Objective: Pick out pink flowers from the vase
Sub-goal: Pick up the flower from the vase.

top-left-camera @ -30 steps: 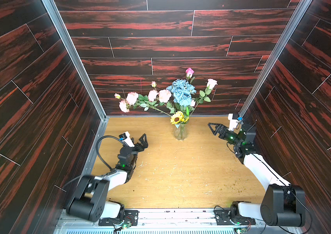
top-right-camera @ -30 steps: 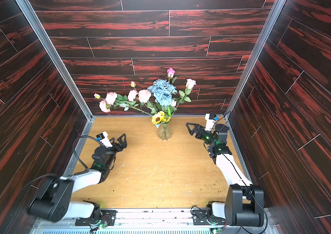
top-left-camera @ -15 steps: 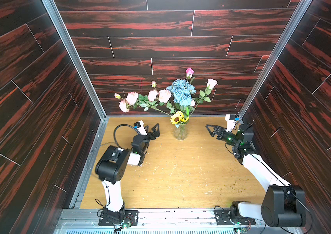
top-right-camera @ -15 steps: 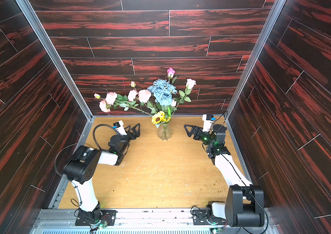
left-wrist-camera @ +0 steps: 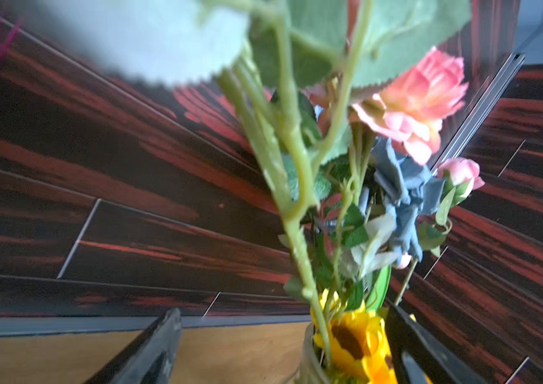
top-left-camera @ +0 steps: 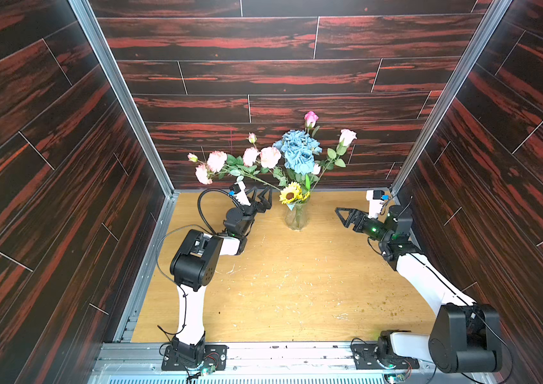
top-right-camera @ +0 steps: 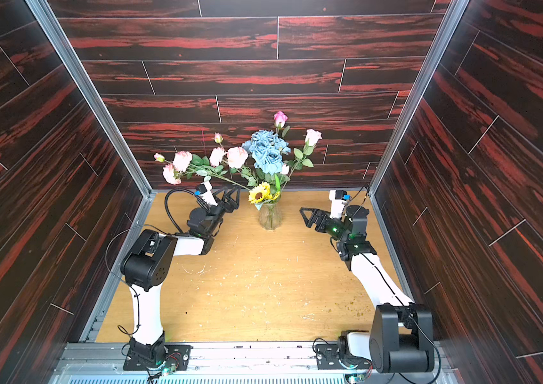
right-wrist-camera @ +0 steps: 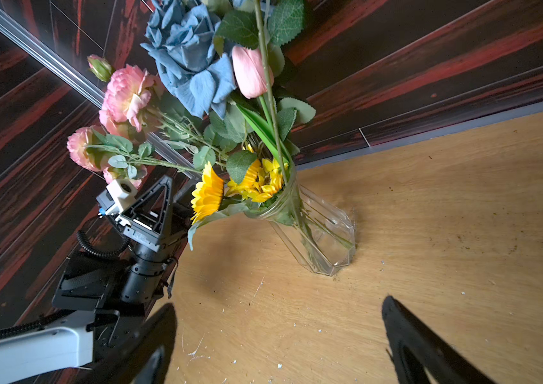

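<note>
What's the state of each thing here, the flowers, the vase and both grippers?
vase: upright, holding flowers
pink flowers: all in the vase
blue roses: in the vase
sunflowers: in the vase
left gripper: open, empty, near the flowers
right gripper: open, empty, away from the vase

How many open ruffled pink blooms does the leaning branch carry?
4 pink blooms: an upper one and a lower one at its outer end; two nearer the blue roses. Leaves may hide another.
</note>
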Tool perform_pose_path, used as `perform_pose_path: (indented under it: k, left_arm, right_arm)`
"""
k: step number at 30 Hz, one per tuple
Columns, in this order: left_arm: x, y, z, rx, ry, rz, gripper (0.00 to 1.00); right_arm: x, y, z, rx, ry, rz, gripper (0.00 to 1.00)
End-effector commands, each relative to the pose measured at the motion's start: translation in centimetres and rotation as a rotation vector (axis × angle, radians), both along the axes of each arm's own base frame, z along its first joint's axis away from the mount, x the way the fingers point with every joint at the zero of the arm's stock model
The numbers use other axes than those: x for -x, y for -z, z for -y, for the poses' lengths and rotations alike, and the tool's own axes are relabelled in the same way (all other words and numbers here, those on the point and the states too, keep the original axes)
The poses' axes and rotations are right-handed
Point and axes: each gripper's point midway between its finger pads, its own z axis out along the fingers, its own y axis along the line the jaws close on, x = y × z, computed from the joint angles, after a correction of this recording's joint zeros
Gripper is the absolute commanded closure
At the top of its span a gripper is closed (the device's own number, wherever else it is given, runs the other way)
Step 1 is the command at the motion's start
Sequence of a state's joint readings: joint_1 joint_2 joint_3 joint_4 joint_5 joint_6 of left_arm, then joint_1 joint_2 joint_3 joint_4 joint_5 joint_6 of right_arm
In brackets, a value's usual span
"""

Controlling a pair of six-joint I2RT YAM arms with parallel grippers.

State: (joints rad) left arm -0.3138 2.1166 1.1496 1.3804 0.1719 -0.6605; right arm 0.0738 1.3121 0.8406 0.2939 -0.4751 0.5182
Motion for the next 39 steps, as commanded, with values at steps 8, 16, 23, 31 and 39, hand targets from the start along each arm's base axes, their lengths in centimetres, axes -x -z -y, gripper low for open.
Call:
perform_pose_path:
  k: [8,16,23,31,39]
  left_arm:
    - [-2.6,-1.1,0.1,0.171,0.006,0.003,0.19]
    - [-3.0,-2.1,0.6,0.244,0.054,-0.003,0.35]
    - [-2.7,-2.7,1.1,0.295,0.110,-0.025,0.57]
    - [-1.5,-3.6,1.8,0.294,0.144,-0.023,0.78]
    - [-0.4,-5.4,1.9,0.278,0.153,0.009,0.92]
  right_arm:
    - [-0.4,-0.2,-0.4,0.003,-0.014,-0.013,0.02]
    - [0.1,-0.5,0.0,0.019,0.006,-0.010,0.02]
    - [0.3,-0.5,0.1,0.019,0.010,-0.016,0.02]
    - [0.9,-0.2,0.2,0.023,0.012,-0.024,0.02]
    - [1.7,-0.3,0.4,0.032,0.021,-0.021,0.02]
